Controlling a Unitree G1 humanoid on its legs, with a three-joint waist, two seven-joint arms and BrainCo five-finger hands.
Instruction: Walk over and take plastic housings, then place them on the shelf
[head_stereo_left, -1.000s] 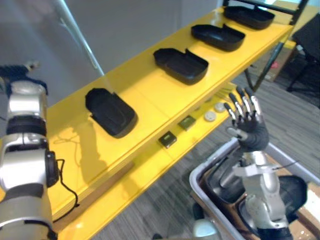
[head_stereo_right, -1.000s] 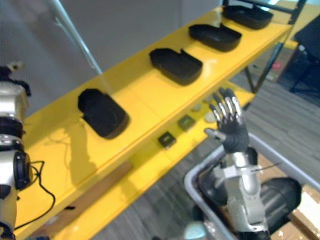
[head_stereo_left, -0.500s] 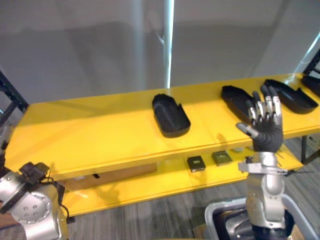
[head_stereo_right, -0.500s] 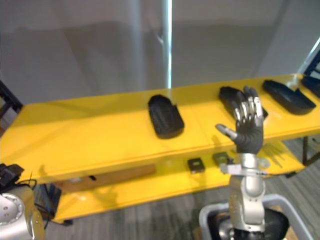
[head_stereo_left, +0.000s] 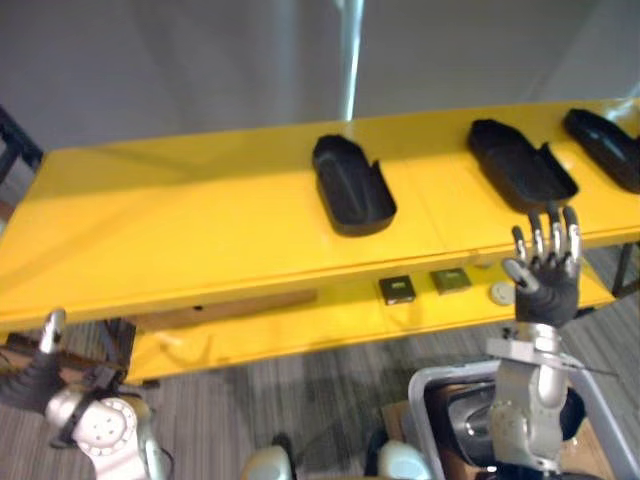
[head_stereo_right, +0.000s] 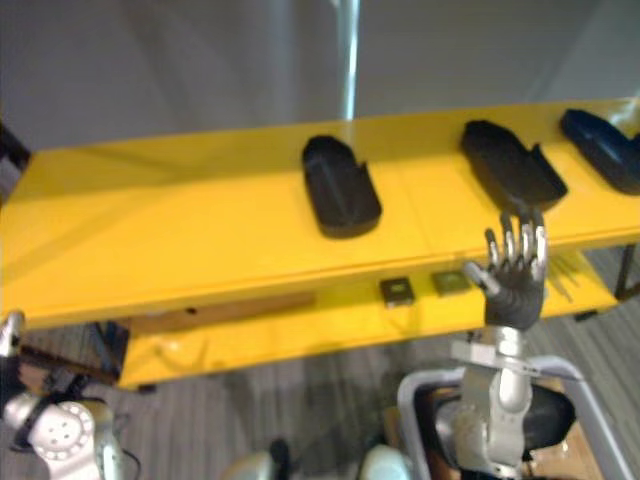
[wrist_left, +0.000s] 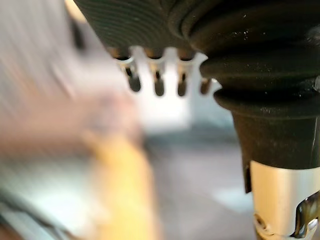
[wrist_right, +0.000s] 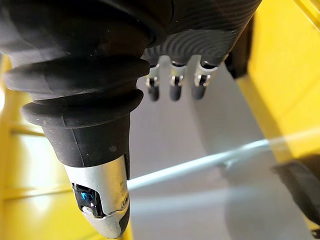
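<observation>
Grey bin (head_stereo_left: 440, 372) at lower right, right hand (head_stereo_left: 545, 285) raised above it with fingers spread and empty, left hand (head_stereo_left: 35, 375) low at lower left looking relaxed and empty too, and three black housings (head_stereo_left: 352, 185) spaced along the yellow shelf (head_stereo_left: 180, 230) up top.

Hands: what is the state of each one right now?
Left hand: open, holding nothing.
Right hand: open, fingers straight, holding nothing.
</observation>
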